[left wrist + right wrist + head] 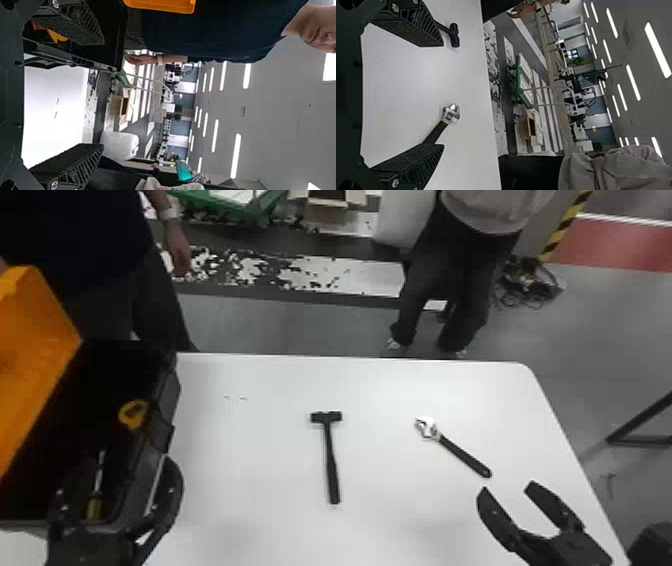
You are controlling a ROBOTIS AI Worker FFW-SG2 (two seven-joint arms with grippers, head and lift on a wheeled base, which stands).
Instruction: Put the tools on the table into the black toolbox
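At left, black plastic toolbox [169,390], orange lid [30,350] up. At its near end, left gripper [101,94], wide apart, empty; near right, right gripper [508,486], likewise. Centrally, black long-handled hammer [331,460], probably head-heavy: best held high on the handle. Right of it, silver-headed, black-handled adjustable wrench [462,455], likely rigid, dense; mid-handle grip.

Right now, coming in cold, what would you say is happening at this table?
A robot seems to be packing tools into a black toolbox, its orange lid open. A yellow item and what looks like a screwdriver are inside. The hammer and adjustable wrench lie on the table. Both claws are open and empty: the left at the toolbox, the right near the wrench's handle.
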